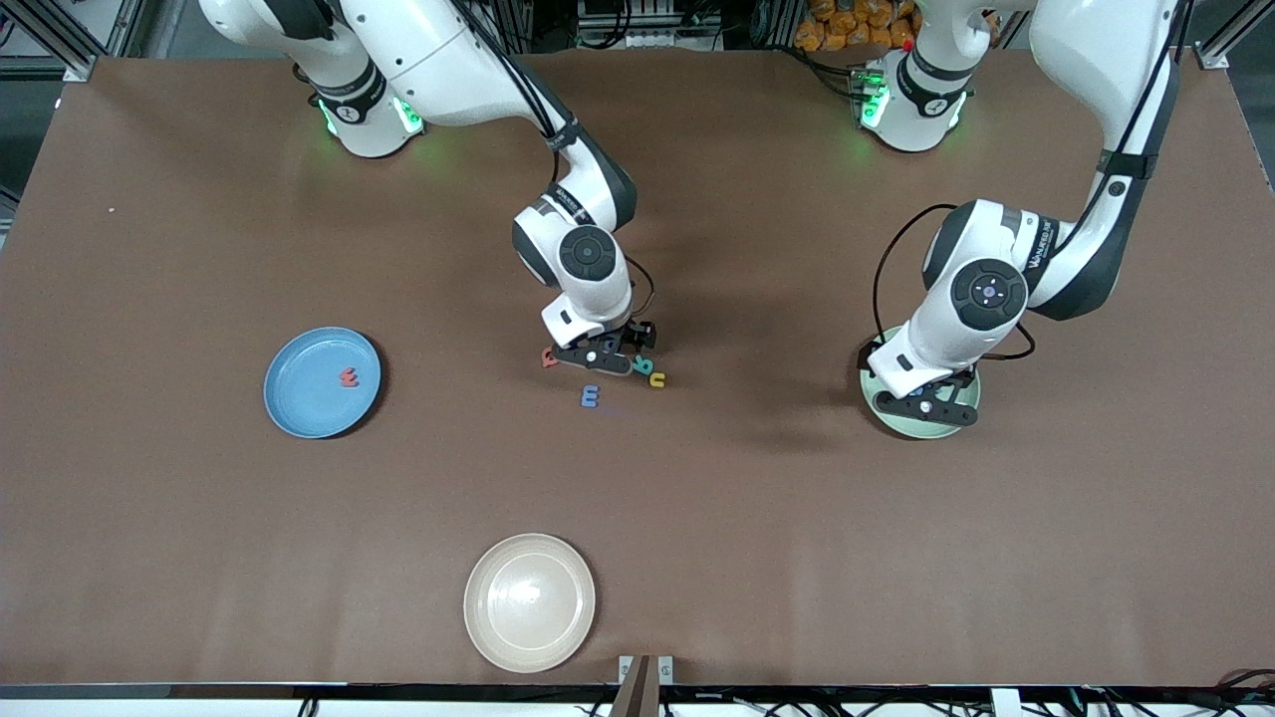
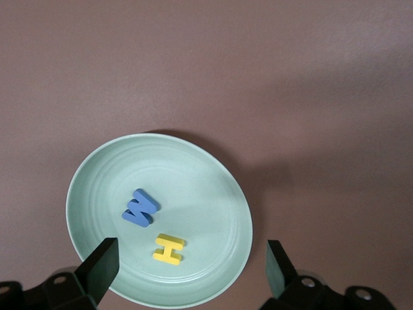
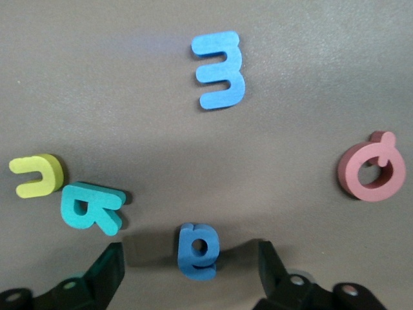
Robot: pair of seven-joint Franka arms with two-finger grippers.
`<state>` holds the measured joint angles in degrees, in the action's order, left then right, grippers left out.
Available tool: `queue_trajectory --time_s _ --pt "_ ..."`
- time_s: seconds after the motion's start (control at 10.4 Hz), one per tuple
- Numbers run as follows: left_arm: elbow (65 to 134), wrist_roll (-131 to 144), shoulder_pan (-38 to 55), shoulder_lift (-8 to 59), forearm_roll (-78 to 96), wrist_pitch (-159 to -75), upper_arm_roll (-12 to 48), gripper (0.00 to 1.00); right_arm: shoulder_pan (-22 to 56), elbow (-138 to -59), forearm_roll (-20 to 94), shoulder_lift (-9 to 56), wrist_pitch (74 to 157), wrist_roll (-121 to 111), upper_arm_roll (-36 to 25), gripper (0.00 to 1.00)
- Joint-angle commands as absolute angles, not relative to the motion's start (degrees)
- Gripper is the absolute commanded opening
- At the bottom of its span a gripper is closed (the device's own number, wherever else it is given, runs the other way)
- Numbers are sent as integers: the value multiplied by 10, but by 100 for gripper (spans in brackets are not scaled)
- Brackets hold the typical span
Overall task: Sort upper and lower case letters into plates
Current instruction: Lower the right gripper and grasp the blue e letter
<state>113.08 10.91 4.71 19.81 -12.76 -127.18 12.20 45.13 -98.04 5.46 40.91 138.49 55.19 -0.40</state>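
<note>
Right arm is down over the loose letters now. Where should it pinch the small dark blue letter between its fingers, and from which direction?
Straight down from above, I'd judge. The small dark blue letter lies flat on the table between the open fingers of the right gripper. Pinch its two long outer edges across the narrow width. The teal letter lies close beside it, so keep that finger tight in.

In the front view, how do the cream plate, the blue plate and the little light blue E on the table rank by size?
1. Cream plate, though it lies nearest the camera, which may flatter it.
2. Blue plate.
3. Light blue E, by far the smallest.
</note>
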Motion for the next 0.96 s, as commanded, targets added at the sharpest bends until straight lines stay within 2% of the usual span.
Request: queue_trajectory --time_s 0.0,0.1,0.29,0.38,0.67,0.86 --pt "1122 108 54 197 -118 -1267 120 100 456 -966 45 417 1378 566 -6 49" --pt "1122 108 54 197 -118 -1267 121 100 455 -966 44 417 1378 564 -6 38" --pt "1123 109 55 198 -118 -1267 121 100 455 -969 43 417 1377 563 -6 6" --pt "1123 115 58 199 -118 -1267 120 100 455 -968 43 417 1378 562 -6 0" --pt "1122 128 67 203 -108 -1267 121 100 444 -954 43 403 1349 540 -6 0" --pt "1124 166 70 200 -80 -1267 121 100 413 -893 50 402 1249 509 -5 0"
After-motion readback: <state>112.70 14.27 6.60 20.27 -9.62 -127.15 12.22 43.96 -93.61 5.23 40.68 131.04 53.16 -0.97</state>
